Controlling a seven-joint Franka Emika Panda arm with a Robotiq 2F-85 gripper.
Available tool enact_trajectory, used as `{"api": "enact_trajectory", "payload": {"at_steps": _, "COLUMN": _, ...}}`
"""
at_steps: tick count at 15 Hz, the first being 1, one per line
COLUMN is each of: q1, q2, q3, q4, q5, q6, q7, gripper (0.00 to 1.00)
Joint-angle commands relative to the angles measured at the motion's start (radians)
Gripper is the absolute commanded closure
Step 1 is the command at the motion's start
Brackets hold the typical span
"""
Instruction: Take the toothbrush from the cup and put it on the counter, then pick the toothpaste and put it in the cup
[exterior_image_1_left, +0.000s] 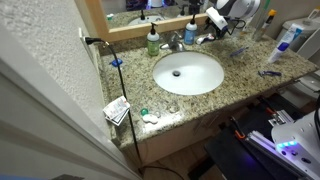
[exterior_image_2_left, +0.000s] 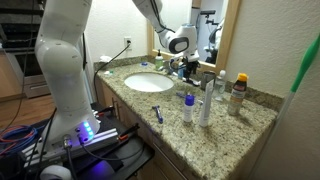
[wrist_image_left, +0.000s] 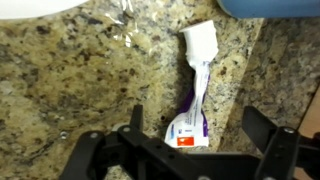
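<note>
The toothpaste is a white and purple tube with a white cap. It lies flat on the speckled granite counter. In the wrist view my gripper is open and hangs just above the tube's flat end, one finger on each side and not touching it. In both exterior views the gripper is low over the back of the counter beside the faucet. The grey cup stands at the back of the counter, and the light blue toothbrush lies to the right of the sink.
The oval white sink is in the middle of the counter. A green pump bottle and a blue one stand behind it. Several bottles stand at one end, and a dark blue small item lies near the front edge.
</note>
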Motion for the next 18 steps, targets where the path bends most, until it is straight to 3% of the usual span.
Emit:
{"api": "enact_trajectory", "payload": {"at_steps": 1, "q1": 0.007, "q2": 0.108, "q3": -0.01, "q4": 0.123, "q5": 0.008, "q6": -0.012, "q7": 0.053, "gripper": 0.0}}
{"api": "enact_trajectory", "payload": {"at_steps": 2, "q1": 0.009, "q2": 0.127, "q3": -0.012, "q4": 0.143, "q5": 0.003, "q6": -0.011, "q7": 0.065, "gripper": 0.0}}
{"api": "enact_trajectory", "payload": {"at_steps": 3, "q1": 0.008, "q2": 0.144, "q3": -0.012, "q4": 0.16, "q5": 0.002, "q6": -0.008, "q7": 0.071, "gripper": 0.25}}
{"api": "enact_trajectory", "payload": {"at_steps": 5, "q1": 0.003, "q2": 0.169, "q3": -0.007, "q4": 0.187, "q5": 0.005, "q6": -0.007, "q7": 0.072, "gripper": 0.32}}
{"api": "enact_trajectory", "payload": {"at_steps": 14, "q1": 0.001, "q2": 0.167, "q3": -0.01, "q4": 0.185, "q5": -0.002, "q6": 0.026, "q7": 0.048, "gripper": 0.97}}
{"api": "enact_trajectory", "payload": {"at_steps": 18, "q1": 0.005, "q2": 0.108, "q3": -0.011, "q4": 0.13, "q5": -0.017, "q6": 0.042, "q7": 0.006, "gripper": 0.99}}
